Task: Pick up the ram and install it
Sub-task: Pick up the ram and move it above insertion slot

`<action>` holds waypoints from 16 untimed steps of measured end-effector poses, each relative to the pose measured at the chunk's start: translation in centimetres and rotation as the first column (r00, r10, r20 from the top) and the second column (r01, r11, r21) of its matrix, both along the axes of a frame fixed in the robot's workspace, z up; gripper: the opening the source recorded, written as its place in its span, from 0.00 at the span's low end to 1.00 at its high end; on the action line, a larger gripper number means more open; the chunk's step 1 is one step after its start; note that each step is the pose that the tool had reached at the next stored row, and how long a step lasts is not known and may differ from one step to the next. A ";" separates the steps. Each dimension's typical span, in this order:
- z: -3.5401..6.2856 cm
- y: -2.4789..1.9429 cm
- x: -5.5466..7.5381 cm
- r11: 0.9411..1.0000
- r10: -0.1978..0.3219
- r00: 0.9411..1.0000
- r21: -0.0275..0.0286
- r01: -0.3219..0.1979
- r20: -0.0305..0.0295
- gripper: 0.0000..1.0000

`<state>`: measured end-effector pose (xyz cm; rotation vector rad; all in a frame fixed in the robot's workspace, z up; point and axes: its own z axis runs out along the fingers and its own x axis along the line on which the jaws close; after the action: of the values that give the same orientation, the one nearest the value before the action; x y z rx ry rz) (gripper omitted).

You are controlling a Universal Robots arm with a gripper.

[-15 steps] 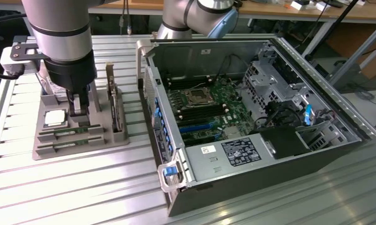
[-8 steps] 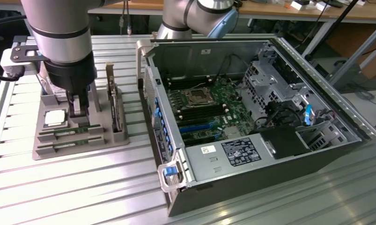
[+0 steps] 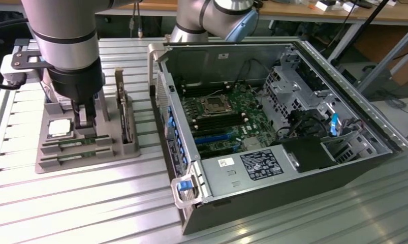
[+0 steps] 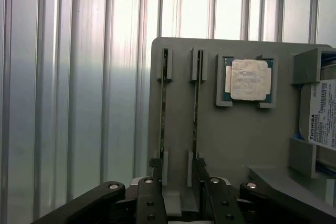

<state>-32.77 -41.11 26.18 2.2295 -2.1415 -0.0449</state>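
Fixture tray (image 4: pixel 236 140): grey, on slatted table (image 3: pixel 88 203).
CPU chip (image 4: pixel 248 80): seated in fixture tray.
Expansion card (image 3: pixel 126 114): upright in fixture tray.
Computer case (image 3: pixel 272 173): open, beside fixture tray.

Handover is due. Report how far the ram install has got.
Done: nothing yet; the first ram stick and the second ram stick both stand in the gray holder. In hand: the open gripper hangs low at their ends, holding nothing. Left: the pickup and the fitting into the computer case.

Grey holder (image 4: pixel 236 135) carries seemingly green ram (image 3: pixel 78 143) and silver CPU (image 4: pixel 249 80).
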 end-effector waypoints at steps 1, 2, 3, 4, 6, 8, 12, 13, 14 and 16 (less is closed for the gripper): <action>-0.03 0.00 0.0 1.000 0.000 1.000 0.000 0.000 0.000 0.36; -0.07 0.00 0.0 1.000 0.000 1.000 0.000 0.000 0.000 0.36; -0.10 0.00 -0.1 1.000 0.000 1.000 0.000 0.000 0.000 0.36; -0.15 0.00 -0.1 1.000 0.000 1.000 0.000 0.000 0.000 0.36; -0.22 -0.01 -0.1 1.000 0.000 1.000 0.000 0.000 0.000 0.36; -0.30 -0.01 -0.2 1.000 0.000 1.000 0.000 0.000 0.000 0.36; -0.47 -0.02 -0.2 1.000 0.000 1.000 0.000 0.000 0.000 0.36; -0.51 -0.03 -0.2 1.000 0.000 1.000 0.000 0.000 0.000 0.36; -0.53 -0.03 -0.2 1.000 0.000 1.000 0.000 0.000 0.000 0.36; -0.60 -0.03 -0.3 1.000 0.000 1.000 0.000 0.000 0.000 0.36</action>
<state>-33.04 -41.14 25.59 2.2295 -2.1415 -0.0450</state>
